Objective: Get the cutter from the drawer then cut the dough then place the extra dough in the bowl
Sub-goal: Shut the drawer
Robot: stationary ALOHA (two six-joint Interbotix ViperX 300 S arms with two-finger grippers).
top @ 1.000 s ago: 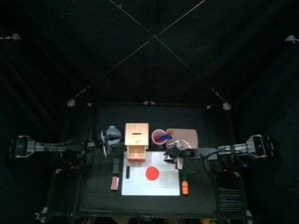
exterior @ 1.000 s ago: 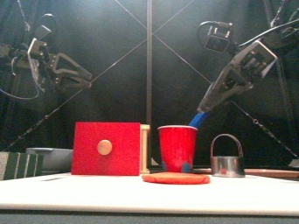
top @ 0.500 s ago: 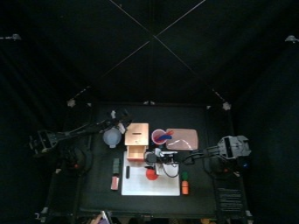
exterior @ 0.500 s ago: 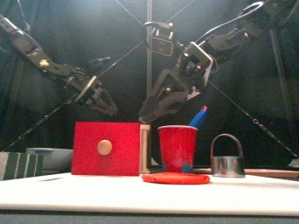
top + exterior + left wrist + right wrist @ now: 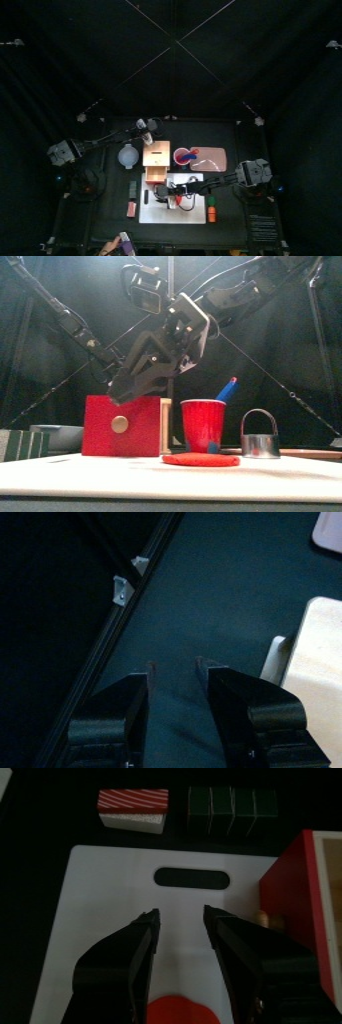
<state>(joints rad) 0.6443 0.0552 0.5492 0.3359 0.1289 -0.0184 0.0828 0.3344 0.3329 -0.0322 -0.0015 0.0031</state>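
Rt wrist view: dough (image 5: 181, 1011) cut off by pic edge, box (image 5: 321, 888) likewise, only part showing. Front view: bowl (image 5: 56, 436) partly hidden behind box, handles not discernible.

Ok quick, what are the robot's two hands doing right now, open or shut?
Left gripper: open, holding nothing.
Right gripper: open, holding nothing, over the white board.
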